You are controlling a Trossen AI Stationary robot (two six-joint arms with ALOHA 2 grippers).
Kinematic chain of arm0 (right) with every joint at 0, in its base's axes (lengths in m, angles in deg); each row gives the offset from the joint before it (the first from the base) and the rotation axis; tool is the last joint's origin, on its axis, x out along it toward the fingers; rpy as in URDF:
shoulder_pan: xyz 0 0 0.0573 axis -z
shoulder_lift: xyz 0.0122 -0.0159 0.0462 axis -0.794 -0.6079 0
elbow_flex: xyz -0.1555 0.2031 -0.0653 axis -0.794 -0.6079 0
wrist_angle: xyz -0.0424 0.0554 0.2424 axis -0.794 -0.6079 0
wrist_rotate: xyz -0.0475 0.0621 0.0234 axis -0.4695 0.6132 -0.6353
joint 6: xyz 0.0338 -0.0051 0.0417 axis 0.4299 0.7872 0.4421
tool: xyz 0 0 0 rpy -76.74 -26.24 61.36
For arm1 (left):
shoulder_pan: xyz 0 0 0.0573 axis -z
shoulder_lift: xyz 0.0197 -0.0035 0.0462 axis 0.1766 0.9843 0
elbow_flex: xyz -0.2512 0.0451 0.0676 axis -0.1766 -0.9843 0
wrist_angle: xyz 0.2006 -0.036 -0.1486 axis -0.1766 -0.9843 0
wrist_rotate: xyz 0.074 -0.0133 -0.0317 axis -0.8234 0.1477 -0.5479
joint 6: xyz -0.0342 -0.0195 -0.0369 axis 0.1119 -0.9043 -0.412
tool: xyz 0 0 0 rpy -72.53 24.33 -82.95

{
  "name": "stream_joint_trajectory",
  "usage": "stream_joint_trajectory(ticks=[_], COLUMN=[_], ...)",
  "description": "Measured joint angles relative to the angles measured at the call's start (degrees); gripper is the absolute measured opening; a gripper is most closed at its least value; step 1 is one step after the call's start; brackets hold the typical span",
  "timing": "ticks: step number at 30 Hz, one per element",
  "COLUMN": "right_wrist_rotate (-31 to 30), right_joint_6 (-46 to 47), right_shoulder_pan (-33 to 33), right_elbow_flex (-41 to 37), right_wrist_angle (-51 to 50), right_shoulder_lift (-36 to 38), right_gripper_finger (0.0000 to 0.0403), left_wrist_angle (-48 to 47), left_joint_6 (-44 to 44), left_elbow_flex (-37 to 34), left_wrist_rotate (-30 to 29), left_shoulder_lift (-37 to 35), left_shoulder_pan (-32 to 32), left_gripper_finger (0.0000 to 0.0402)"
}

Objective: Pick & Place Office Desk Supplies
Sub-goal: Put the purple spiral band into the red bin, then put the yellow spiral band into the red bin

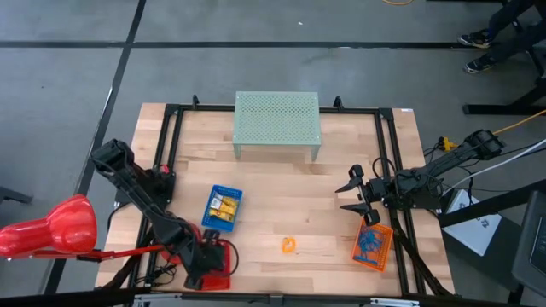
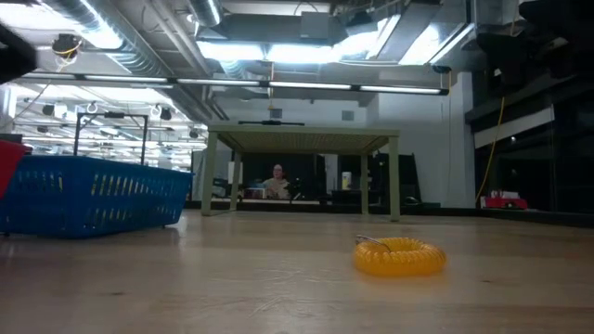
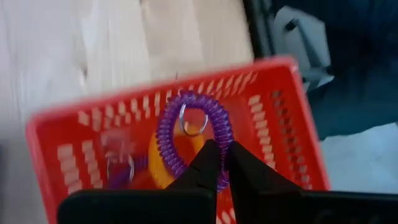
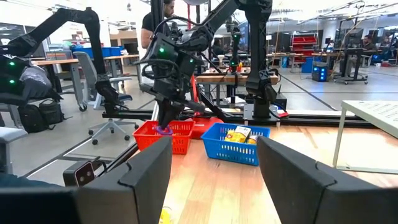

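My left gripper (image 1: 207, 256) is at the table's near left, over the red mesh tray (image 3: 283, 118), and is shut on a purple coil loop (image 3: 189, 118) with a metal ring. An orange loop (image 3: 157, 163) and pinkish loops (image 3: 118, 168) lie in that tray. Another orange coil loop (image 2: 400, 257) lies flat on the table's near middle. Yellow-and-white packets (image 1: 224, 205) lie in the blue tray (image 1: 213, 223). Blue loops (image 1: 369, 244) lie in the orange tray (image 1: 386, 256). My right gripper (image 1: 351, 194) stands open above the orange tray's far side, holding nothing. My left gripper pinches the purple coil loop between its two fingertips (image 3: 208, 163), on the coil's arc nearest the gripper (image 3: 227, 138). The fingers slant down at it from above. The loop sticks out past the fingertips over the red tray's inside; whether it touches the loops below, I cannot tell.
A pale green mesh shelf (image 1: 277, 124) stands at the far middle of the table. A red desk lamp (image 1: 51, 226) reaches in from the near left. A black frame (image 1: 171, 115) runs round the tabletop. Bare wood lies between the trays.
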Motion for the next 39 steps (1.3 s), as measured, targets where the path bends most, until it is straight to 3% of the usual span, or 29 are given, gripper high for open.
stream_joint_trajectory(ticks=[9,13,26,32,39], right_wrist_rotate=[0.0,0.0,0.0,0.0,0.0], right_joint_6=[-0.3,-0.2,0.0,0.0,0.0], right_shoulder_pan=[0.0,0.0,0.0,0.0,0.0], right_elbow_flex=[0.0,0.0,0.0,0.0,0.0], right_wrist_angle=[0.0,0.0,-0.1,-0.1,-0.1], right_shoulder_lift=[0.0,0.0,0.0,0.0,0.0], right_gripper_finger=[0.0236,0.0236,0.0236,0.0236,0.0236], left_wrist_angle=[-2.7,-2.8,-6.8,-4.1,3.5], left_joint_6=[-3.7,-3.7,-7.3,-1.9,14.0], left_elbow_flex=[0.0,0.0,0.0,0.0,0.2], left_wrist_rotate=[-1.7,-5.6,-4.1,-8.4,-17.4], left_shoulder_lift=[0.0,0.0,0.0,-2.5,-7.8], left_shoulder_pan=[1.9,1.9,1.4,-0.4,-6.8], left_gripper_finger=[0.0012,0.0019,0.0137,0.0165,0.0163])
